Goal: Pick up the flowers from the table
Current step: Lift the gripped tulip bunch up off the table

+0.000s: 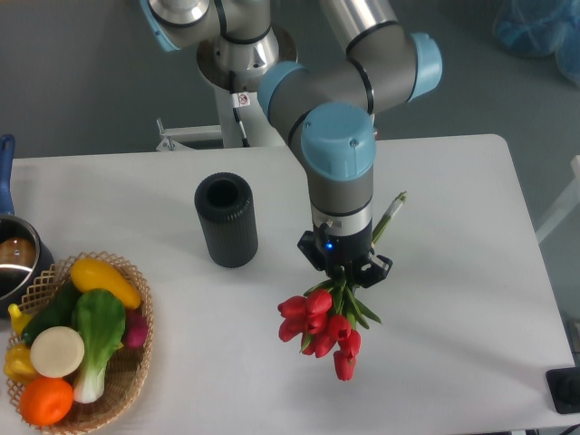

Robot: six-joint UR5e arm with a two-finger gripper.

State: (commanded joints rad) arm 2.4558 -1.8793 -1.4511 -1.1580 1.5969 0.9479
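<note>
The small bunch of red tulips with green leaves and pale-green stems [326,326] is gripped by the black two-finger end effector [344,270], which is closed on the stems just above the leaves. The heads hang downward and the stem ends [391,213] jut up beside the wrist, apparently because the grip sits near the bunch's middle. The bunch appears lifted clear of the white rounded bench [471,272], beside a black ribbed cylinder [226,219].

Silver-grey tubular arm links with pale blue joint caps; dark grey joint housings; a round white base column (small red-and-white sticker on it); black tool [347,269] showing a blue light.
</note>
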